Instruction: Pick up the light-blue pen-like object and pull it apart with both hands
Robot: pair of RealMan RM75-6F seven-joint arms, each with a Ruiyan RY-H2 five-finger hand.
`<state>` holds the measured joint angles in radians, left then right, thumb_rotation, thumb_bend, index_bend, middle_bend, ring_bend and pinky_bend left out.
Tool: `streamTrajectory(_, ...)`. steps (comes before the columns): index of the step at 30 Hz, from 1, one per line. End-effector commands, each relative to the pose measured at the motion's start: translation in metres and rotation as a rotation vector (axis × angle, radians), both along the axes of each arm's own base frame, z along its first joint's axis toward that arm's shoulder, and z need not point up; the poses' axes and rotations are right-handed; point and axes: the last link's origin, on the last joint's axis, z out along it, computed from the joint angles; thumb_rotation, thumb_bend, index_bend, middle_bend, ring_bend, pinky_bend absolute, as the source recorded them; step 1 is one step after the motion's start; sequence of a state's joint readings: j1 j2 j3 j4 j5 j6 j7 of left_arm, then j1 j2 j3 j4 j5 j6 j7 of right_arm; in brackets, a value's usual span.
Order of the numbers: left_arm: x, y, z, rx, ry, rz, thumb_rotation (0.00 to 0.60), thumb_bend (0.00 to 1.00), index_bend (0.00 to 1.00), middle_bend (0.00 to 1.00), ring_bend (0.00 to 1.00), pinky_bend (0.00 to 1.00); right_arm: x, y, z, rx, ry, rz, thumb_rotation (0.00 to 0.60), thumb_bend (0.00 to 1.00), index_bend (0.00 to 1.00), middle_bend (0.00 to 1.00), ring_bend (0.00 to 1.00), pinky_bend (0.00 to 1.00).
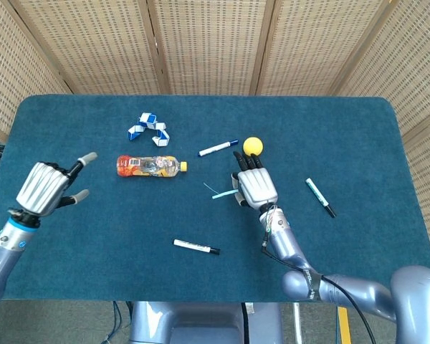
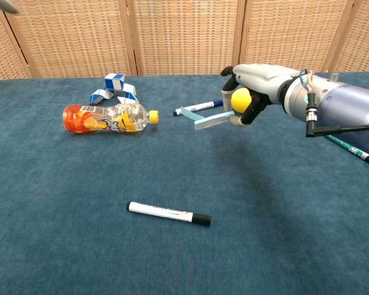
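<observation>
The light-blue pen-like object (image 1: 221,193) hangs above the table near its middle, and my right hand (image 1: 254,188) pinches its right end. In the chest view the pen (image 2: 208,120) juts left from the right hand (image 2: 252,86), tilted, with a thin blue strip at its far tip. My left hand (image 1: 46,188) hovers over the table's left side, well away from the pen. It holds nothing and some of its fingers are spread.
An orange drink bottle (image 1: 147,165) lies left of centre, with a blue-white snake cube (image 1: 149,127) behind it. A yellow ball (image 1: 253,145) and a blue-capped marker (image 1: 218,148) lie just beyond the right hand. A black-capped marker (image 1: 196,247) lies near the front, a green pen (image 1: 319,196) at the right.
</observation>
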<state>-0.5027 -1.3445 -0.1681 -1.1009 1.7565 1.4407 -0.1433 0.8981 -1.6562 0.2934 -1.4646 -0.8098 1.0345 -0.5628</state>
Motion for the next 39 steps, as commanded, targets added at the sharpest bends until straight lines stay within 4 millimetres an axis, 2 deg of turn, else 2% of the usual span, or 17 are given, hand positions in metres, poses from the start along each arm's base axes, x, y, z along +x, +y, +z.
streamTrajectory(1,0.032,0.018,-0.029,-0.079,-0.027,-0.028,0.6,0.0,0.28,0.94,1.0,0.94,0.002,0.0,0.003,0.003,-0.006,-0.007,0.6,0.47,0.62,0.02,0.0,0.0)
streamTrajectory(9,0.087,0.037,-0.079,-0.191,-0.087,-0.055,0.6,0.01,0.38,0.94,1.0,0.94,0.011,0.005,0.005,0.017,-0.028,-0.004,0.6,0.47,0.62,0.02,0.0,0.0)
streamTrajectory(16,0.117,0.044,-0.114,-0.23,-0.099,-0.054,0.6,0.07,0.42,0.94,1.0,0.94,0.021,0.01,0.001,0.03,-0.052,0.013,0.6,0.47,0.62,0.02,0.0,0.0)
streamTrajectory(23,0.131,0.048,-0.133,-0.256,-0.122,-0.043,0.6,0.16,0.43,0.95,1.0,0.94,0.03,0.016,0.0,0.024,-0.07,0.041,0.6,0.47,0.62,0.02,0.0,0.0)
streamTrajectory(29,0.135,0.049,-0.149,-0.299,-0.159,-0.02,0.6,0.18,0.5,0.95,1.0,0.94,0.033,0.02,-0.002,0.024,-0.077,0.052,0.6,0.47,0.62,0.02,0.0,0.0)
streamTrajectory(39,0.139,0.051,-0.161,-0.318,-0.183,0.003,0.6,0.24,0.52,0.95,1.0,0.94,0.034,0.022,-0.004,0.031,-0.08,0.05,0.6,0.48,0.63,0.02,0.0,0.0)
